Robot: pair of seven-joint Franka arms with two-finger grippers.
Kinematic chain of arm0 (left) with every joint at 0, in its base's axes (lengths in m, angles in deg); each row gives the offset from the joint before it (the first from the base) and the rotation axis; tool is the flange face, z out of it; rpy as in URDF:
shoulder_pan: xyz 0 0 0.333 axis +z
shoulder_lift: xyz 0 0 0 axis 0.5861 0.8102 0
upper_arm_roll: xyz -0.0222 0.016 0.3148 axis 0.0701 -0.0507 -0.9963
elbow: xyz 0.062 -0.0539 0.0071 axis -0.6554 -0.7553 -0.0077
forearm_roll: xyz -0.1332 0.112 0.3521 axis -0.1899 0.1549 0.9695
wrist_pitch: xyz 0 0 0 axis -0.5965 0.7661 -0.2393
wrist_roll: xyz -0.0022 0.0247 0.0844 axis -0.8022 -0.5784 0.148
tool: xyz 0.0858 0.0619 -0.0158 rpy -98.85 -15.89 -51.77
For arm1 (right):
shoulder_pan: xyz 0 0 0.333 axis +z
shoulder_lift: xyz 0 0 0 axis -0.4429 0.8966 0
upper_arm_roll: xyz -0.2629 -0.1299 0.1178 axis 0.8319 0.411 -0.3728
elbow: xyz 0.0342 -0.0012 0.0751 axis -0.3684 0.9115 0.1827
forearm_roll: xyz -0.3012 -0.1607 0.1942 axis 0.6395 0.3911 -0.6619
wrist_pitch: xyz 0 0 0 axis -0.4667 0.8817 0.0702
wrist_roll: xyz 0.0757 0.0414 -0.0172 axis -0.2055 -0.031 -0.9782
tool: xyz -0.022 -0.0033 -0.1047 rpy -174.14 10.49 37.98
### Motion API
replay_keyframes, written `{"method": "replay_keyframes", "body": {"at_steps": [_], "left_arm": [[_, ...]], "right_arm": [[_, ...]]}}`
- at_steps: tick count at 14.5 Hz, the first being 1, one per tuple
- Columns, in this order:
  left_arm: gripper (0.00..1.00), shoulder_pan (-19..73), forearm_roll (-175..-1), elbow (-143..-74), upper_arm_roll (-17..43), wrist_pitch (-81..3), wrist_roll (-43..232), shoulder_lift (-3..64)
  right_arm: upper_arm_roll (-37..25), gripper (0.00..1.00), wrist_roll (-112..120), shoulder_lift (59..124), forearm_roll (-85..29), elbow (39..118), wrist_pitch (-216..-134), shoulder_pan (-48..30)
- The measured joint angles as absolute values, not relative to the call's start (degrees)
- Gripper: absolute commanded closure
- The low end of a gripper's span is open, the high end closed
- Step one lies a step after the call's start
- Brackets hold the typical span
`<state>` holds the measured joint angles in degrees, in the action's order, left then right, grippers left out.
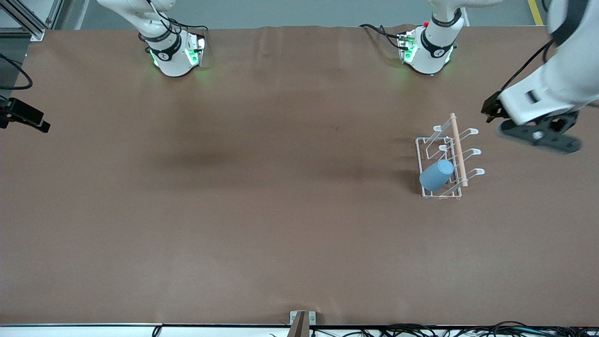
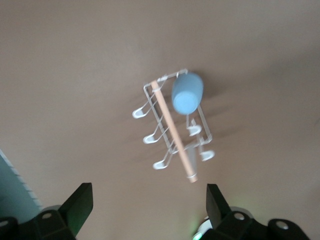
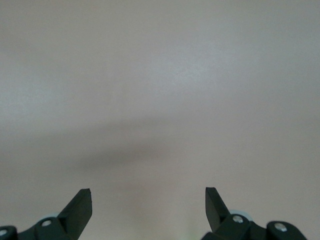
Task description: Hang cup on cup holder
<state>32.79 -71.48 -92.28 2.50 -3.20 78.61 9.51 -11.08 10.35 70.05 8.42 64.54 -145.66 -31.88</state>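
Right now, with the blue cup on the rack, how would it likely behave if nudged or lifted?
The cup looks like thin plastic, so probably light and stiff. It sits tilted on a prong of the cup holder, so a sideways nudge might slip it off. Round and tapered, it would likely roll in a curve on the table.

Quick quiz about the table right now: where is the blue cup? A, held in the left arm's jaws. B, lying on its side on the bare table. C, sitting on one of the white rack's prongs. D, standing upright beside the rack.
C: the blue cup sits tilted over a prong of the white rack, at the rack's end nearer the front camera, and no gripper touches it.
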Motion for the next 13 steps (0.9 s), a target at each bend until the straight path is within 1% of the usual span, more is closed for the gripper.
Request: {"method": "replay_keyframes", "body": {"at_steps": [4, 11, 13], "left_arm": [[0.0, 32.4, -79.96, -92.32, 1.93, -6.68, 91.71, 5.4], [0.0, 32.03, -81.9, -91.61, -0.96, -7.5, 92.57, 2.67], [0.0, 31.16, -81.9, -91.66, -3.07, -7.41, 92.56, 2.7]], "right_arm": [[-11.19, 0.0, 10.39, 70.01, 8.42, 64.5, -145.77, -31.88], [-11.16, 0.0, 10.91, 70.0, 8.42, 64.5, -147.93, -31.91], [-11.14, 0.0, 10.98, 70.0, 8.42, 64.5, -148.3, -31.92]]}}
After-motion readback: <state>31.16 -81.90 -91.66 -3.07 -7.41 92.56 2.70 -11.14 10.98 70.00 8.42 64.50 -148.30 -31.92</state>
